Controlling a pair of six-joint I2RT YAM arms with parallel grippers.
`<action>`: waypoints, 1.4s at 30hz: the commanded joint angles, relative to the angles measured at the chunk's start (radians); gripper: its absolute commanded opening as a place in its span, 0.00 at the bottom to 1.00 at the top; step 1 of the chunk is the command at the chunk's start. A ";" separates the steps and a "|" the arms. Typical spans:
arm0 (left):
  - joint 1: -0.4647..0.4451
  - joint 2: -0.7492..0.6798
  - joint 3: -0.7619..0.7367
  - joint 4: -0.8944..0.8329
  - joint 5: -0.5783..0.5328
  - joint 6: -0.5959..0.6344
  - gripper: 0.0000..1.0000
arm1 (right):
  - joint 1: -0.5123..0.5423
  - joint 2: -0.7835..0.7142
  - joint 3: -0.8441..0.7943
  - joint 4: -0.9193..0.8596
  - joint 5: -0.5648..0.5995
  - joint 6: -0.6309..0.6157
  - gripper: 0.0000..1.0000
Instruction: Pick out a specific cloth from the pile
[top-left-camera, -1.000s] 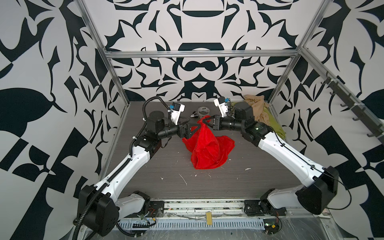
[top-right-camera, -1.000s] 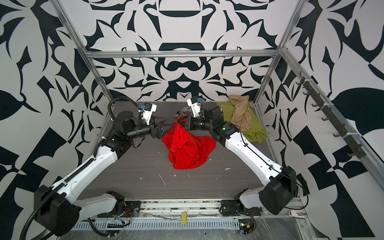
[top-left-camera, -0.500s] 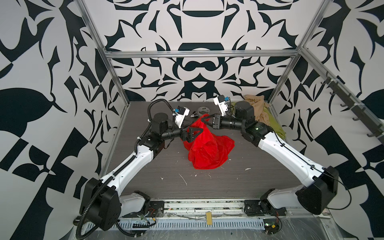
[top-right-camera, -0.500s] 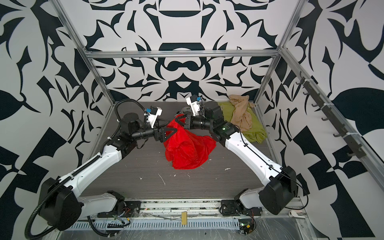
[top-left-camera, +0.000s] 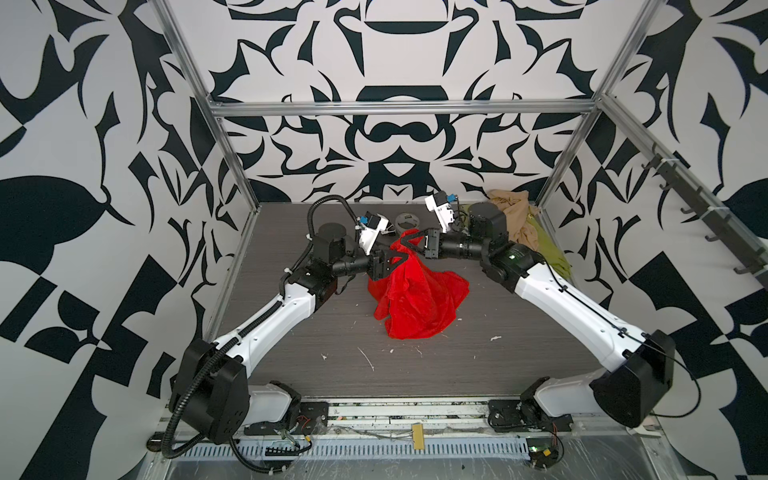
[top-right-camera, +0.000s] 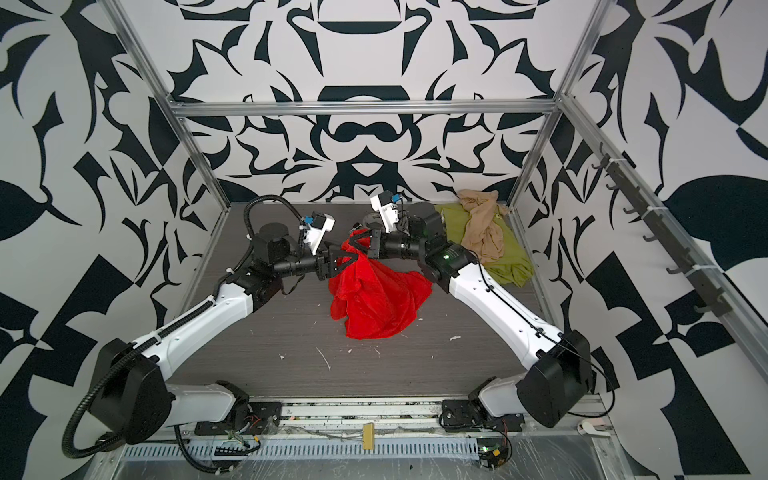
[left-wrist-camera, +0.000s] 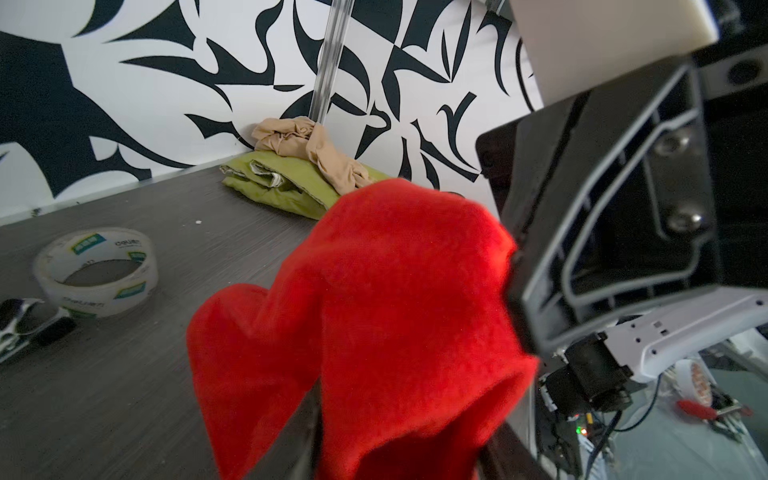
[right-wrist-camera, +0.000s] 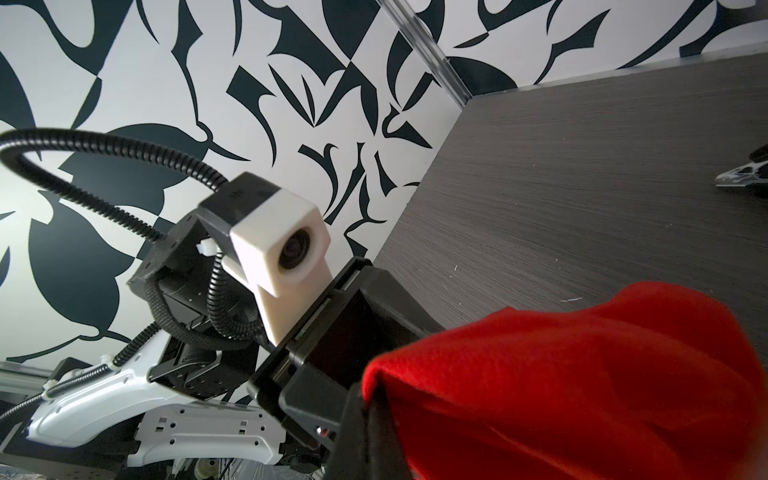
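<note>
While the right pincer (top-left-camera: 406, 243) is clamping the limp, light cloth's (top-left-camera: 419, 303) peak, the left pincer's (top-left-camera: 398, 262) hold beside it is looking unclear.

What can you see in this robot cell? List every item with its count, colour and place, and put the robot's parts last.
red cloth: one, bright red, mid-table, top lifted, lower part on the table
olive-green cloth: one, olive-green, far right corner
beige cloth: one, tan, lying on the olive-green cloth
tape roll: one, clear with green print, far middle of the table
clip-like item: one, black and silver, beside the tape roll
table: one, dark grey woodgrain
left arm, right arm: two, white and black
right gripper: black, shut on the red cloth's top
left gripper: black, jaws around a red cloth fold, grip unclear
</note>
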 joint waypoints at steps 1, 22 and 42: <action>-0.007 -0.005 0.018 0.025 0.000 -0.010 0.32 | 0.005 -0.006 0.033 0.066 -0.026 0.002 0.00; -0.022 -0.164 -0.145 0.025 -0.141 -0.052 0.14 | -0.007 -0.103 0.018 -0.154 0.092 -0.161 0.59; -0.021 -0.229 -0.317 -0.059 -0.253 -0.055 0.12 | -0.257 -0.160 -0.269 -0.348 0.265 -0.237 0.59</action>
